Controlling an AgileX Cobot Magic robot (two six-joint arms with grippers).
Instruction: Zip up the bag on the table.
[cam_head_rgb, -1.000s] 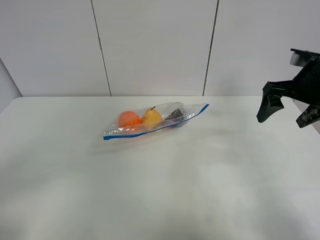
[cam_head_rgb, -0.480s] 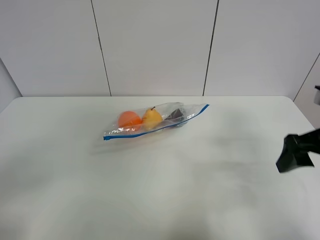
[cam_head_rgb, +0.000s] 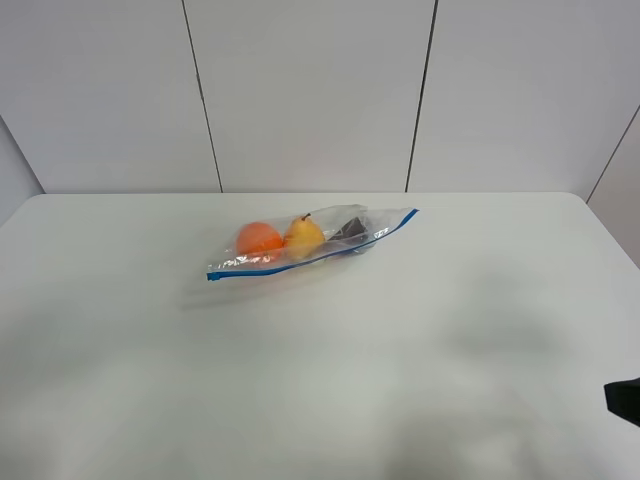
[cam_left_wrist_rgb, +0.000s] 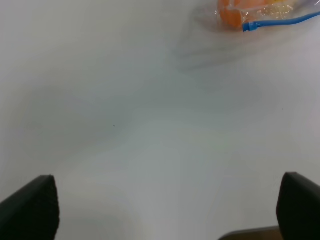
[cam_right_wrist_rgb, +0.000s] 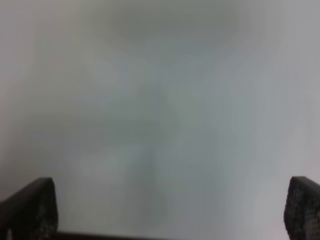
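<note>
The clear plastic bag (cam_head_rgb: 310, 242) lies on the white table (cam_head_rgb: 300, 380) at the centre back, with a blue zip strip along its front edge. An orange item, a yellow item and a dark item show through it. In the left wrist view its orange end and blue strip (cam_left_wrist_rgb: 265, 15) show far off. My left gripper (cam_left_wrist_rgb: 170, 210) is open over bare table; it does not show in the exterior high view. My right gripper (cam_right_wrist_rgb: 170, 210) is open over blurred bare table; only a dark tip of it (cam_head_rgb: 624, 400) shows at the right edge.
Grey wall panels (cam_head_rgb: 310, 90) stand behind the table's back edge. The table's right rear corner (cam_head_rgb: 585, 200) is rounded.
My right gripper has moved level from the right edge toward the lower right and has almost left the exterior high view. The bag has not moved.
</note>
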